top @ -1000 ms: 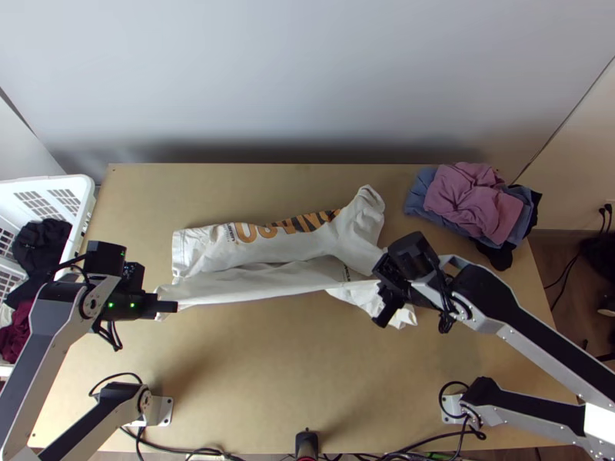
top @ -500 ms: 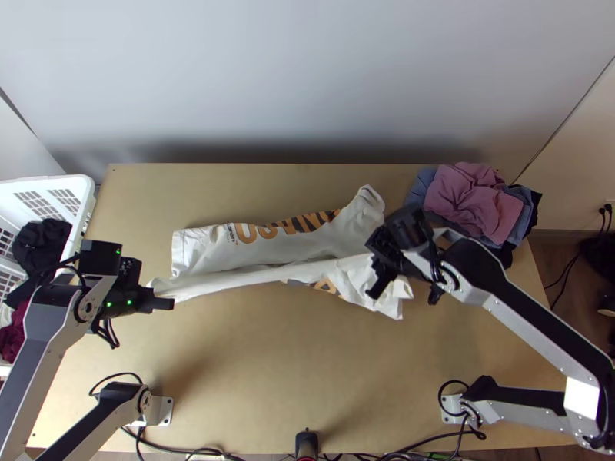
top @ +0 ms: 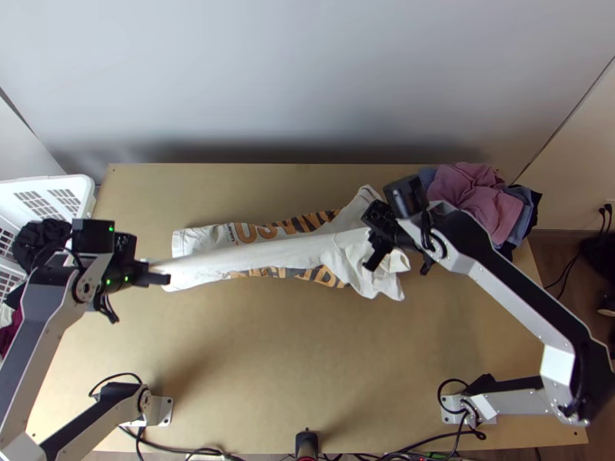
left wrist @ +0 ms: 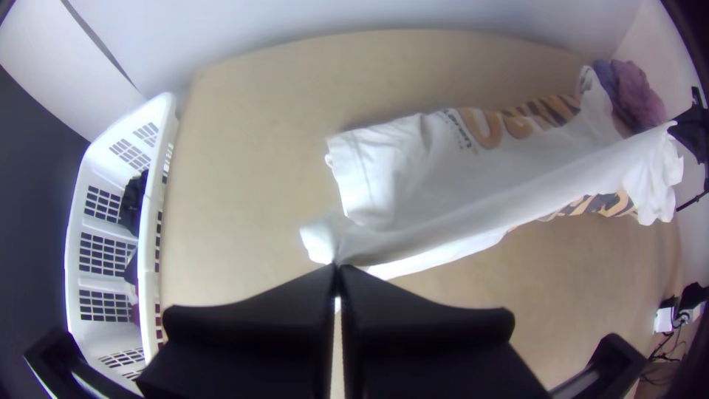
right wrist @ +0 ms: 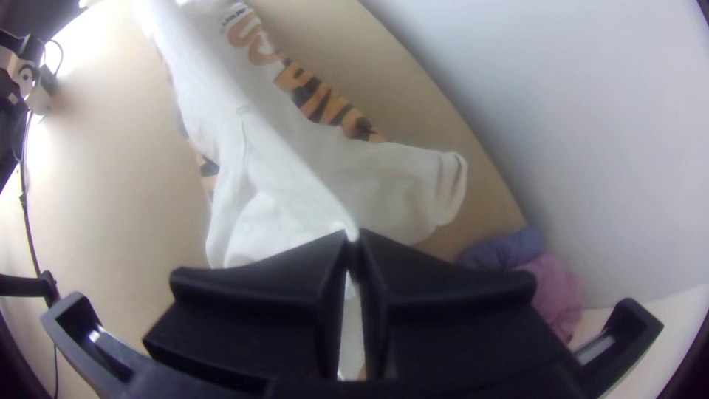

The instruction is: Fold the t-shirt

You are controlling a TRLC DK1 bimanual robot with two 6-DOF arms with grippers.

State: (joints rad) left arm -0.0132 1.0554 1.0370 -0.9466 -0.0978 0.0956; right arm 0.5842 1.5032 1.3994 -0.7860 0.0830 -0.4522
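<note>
My left gripper (top: 161, 276) is at the table's left side, shut on the near left part of the white t-shirt (top: 277, 252). My right gripper (top: 372, 260) pinches the cloth near the shirt's right end. Between them the fabric is pulled into a taut, raised band across the body. Orange and black print shows on both sides of that band. In the left wrist view, the left gripper (left wrist: 337, 267) closes on a corner of the shirt (left wrist: 473, 170). In the right wrist view, the right gripper (right wrist: 353, 238) holds the band's end, with a sleeve (right wrist: 413, 185) lying on the table beside it.
A pile of pink, blue and black clothes (top: 473, 196) lies at the table's far right corner, close to the right arm. A white basket (top: 50, 192) with dark clothes stands at the left edge. Bare wooden table (top: 307, 361) stretches in front of the shirt.
Both grippers have moved up the picture, the right one farther and slightly left. The held band has shifted over the body, and print has come into view on its near side.
</note>
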